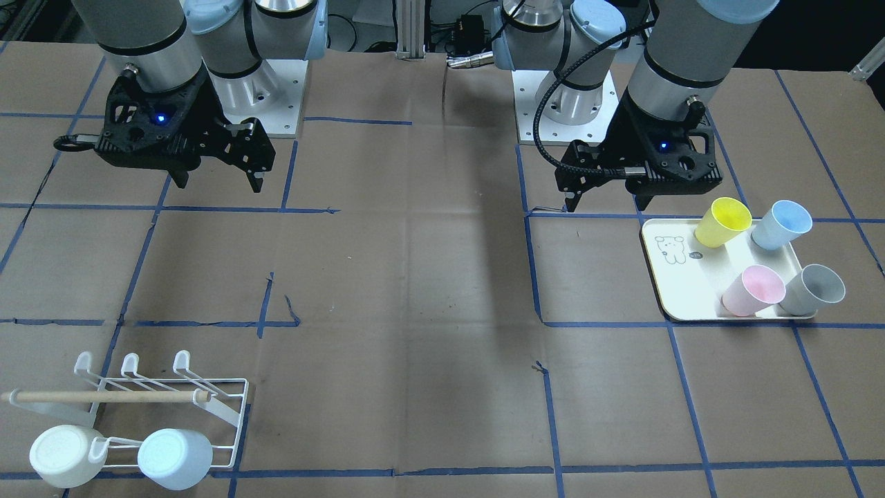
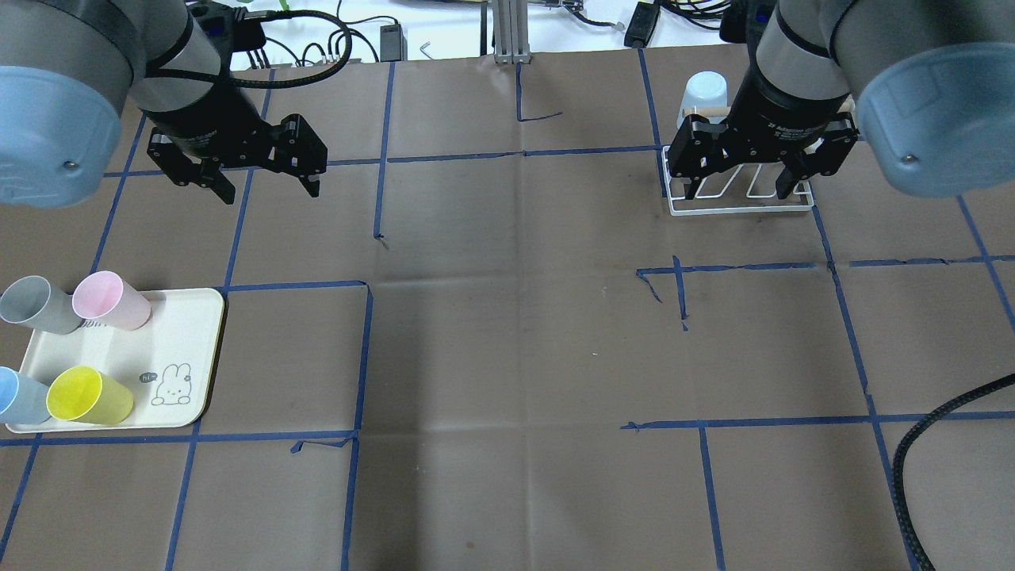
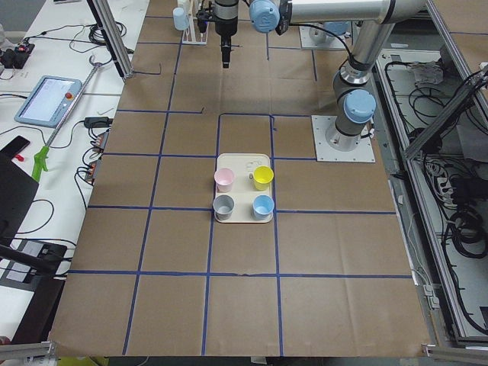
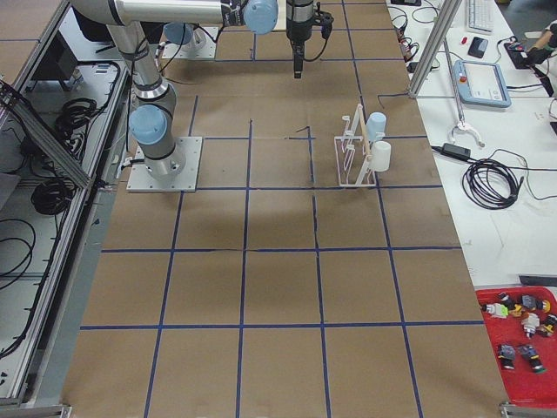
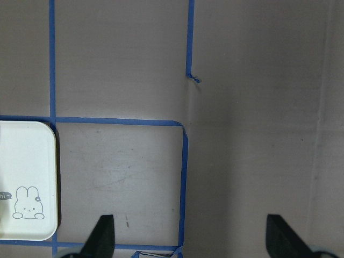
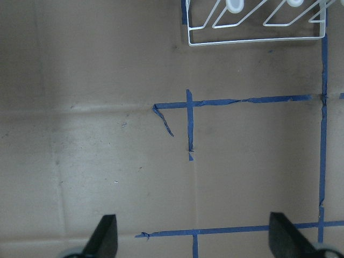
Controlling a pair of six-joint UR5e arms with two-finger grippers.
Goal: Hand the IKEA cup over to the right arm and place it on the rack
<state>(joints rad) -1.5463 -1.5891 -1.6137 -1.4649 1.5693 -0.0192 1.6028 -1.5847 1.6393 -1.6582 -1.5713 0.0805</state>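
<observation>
While left fingers (image 2: pixel 224 189), right fingers (image 2: pixel 692 184) gape empty — tray (image 2: pixel 186 333) holds four cups (image 2: pixel 87 395), rack (image 1: pixel 104 397) two.

- We see a robotics lab: two robot arms (image 4: pixel 144 83) bolted to a table (image 4: pixel 278 296) covered in brown paper.
- We see blue tape (image 4: pixel 246 251) marking a grid.
- We spot a control tablet (image 4: pixel 481 83), loose cables (image 4: pixel 492 183) and metal framing (image 4: pixel 432 45) alongside.

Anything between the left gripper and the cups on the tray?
Nothing visible. The left gripper hangs open above bare table, and the four cups stand unobstructed on the tray.
</observation>
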